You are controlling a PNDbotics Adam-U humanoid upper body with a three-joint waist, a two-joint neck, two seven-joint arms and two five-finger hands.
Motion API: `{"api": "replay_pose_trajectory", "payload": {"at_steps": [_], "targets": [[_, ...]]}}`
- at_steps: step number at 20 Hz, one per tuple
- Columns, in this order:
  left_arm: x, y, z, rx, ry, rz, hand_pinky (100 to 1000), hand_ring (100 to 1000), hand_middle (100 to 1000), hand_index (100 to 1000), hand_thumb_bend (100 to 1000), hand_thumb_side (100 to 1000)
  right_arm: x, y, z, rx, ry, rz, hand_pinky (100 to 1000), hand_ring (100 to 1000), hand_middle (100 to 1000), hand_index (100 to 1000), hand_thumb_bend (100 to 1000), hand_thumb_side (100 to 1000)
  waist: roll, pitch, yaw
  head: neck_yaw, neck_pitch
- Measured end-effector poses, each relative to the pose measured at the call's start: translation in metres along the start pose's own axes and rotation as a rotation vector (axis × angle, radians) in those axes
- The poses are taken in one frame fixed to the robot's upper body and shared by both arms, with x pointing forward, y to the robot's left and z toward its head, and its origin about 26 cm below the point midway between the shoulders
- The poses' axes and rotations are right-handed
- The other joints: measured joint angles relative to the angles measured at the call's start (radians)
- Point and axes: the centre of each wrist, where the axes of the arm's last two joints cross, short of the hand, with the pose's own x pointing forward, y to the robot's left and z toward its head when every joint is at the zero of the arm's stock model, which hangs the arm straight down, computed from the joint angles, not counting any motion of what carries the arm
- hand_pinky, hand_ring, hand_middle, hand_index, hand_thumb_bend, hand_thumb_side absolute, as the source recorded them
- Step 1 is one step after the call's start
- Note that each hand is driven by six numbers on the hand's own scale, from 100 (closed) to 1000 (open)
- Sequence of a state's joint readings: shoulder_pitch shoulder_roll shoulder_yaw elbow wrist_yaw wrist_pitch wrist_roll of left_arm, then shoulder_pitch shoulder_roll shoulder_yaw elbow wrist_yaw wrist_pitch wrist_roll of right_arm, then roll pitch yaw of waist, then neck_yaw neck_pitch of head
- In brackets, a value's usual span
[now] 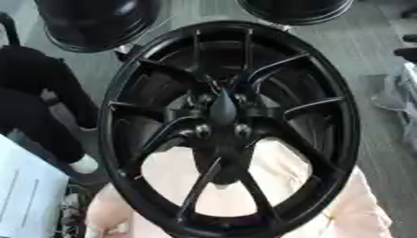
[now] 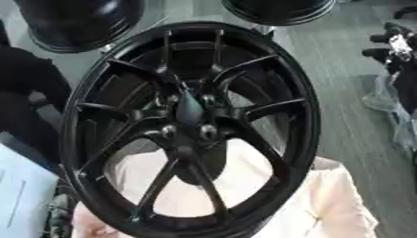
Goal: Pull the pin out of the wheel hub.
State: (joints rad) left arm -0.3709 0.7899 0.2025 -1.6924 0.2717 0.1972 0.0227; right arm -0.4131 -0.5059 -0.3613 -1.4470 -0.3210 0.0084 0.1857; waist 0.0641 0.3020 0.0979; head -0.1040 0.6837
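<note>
Pin (image 1: 222,109): one, a dark tapered piece that sits in the hub (image 1: 221,123) at the middle of the wheel (image 1: 122,153). In the left eye view that wheel is the only one in front. It is black, with thin spokes, and fills most of the picture. Two pale round spots lie just below the pin, one on each side. Two more dark wheels (image 1: 94,23) (image 1: 295,10) stand beyond it at the top edge. A pink cloth (image 1: 358,214) lies under the front wheel and shows through the lower gaps between the spokes. One white sheet (image 1: 29,195) lies at the lower left. A black shape (image 1: 36,93) beside the rim at the left is too unclear to name.

In the right eye view the pin (image 2: 190,110) stands in the same hub, nothing touching it. A dark shape (image 2: 395,44) at the upper right cannot be made out.

No hand shows clearly in either view, so places cannot be given from one, and whether the fingers are straight or curled cannot be told.
</note>
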Motion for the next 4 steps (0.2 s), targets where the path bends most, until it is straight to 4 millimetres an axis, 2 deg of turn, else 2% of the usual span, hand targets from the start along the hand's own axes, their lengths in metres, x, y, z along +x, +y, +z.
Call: {"api": "replay_pose_trajectory", "payload": {"at_steps": [4], "targets": [[-0.004, -0.023, 0.001, 0.131, -0.095, 0.282, 733, 787, 717, 821, 100, 655, 0.000, 0.001, 0.000, 0.006, 0.002, -0.001, 947, 688, 724, 878, 100, 519, -0.006, 0.000, -0.005, 0.005, 0.000]]}}
